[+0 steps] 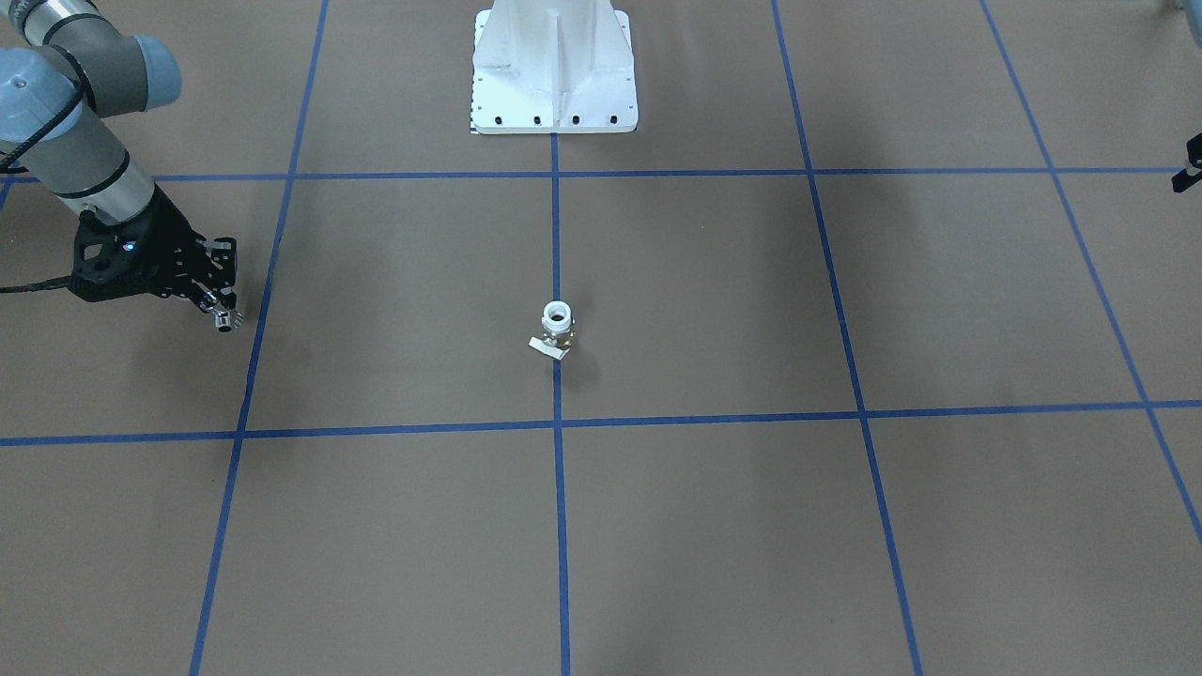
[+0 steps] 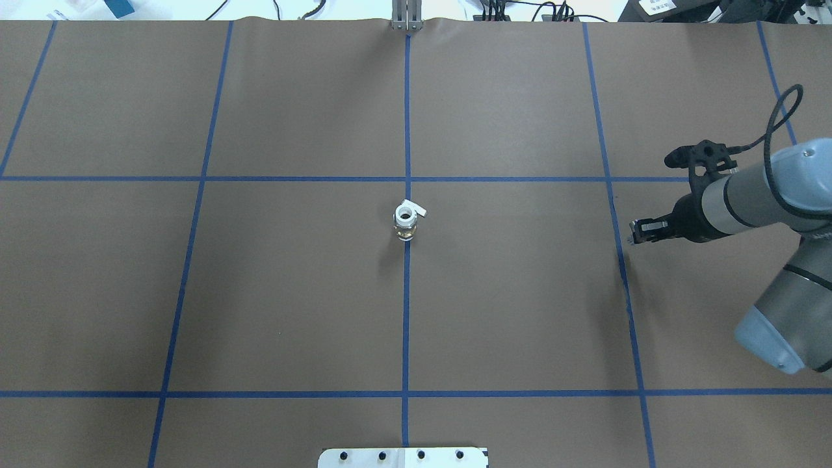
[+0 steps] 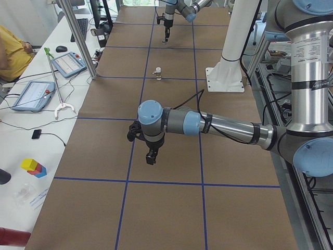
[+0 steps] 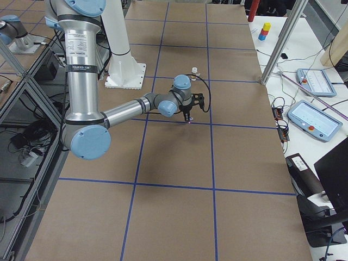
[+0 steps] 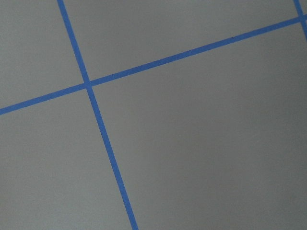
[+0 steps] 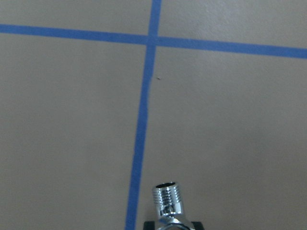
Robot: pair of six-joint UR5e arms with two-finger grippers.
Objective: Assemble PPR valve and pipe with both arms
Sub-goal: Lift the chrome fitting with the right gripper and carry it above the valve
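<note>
Chrome glints at the right claw, which is clamped on the pipe with the threaded end poking out forward, I'd guess so that it can be driven into the valve. That valve stands upright alone at the middle of the table, white collar up, well apart from both claws and free to be gripped. I count one valve, one pipe and two claws; the left claw hangs over bare tape lines, and I cannot tell whether it is apart or together.
</note>
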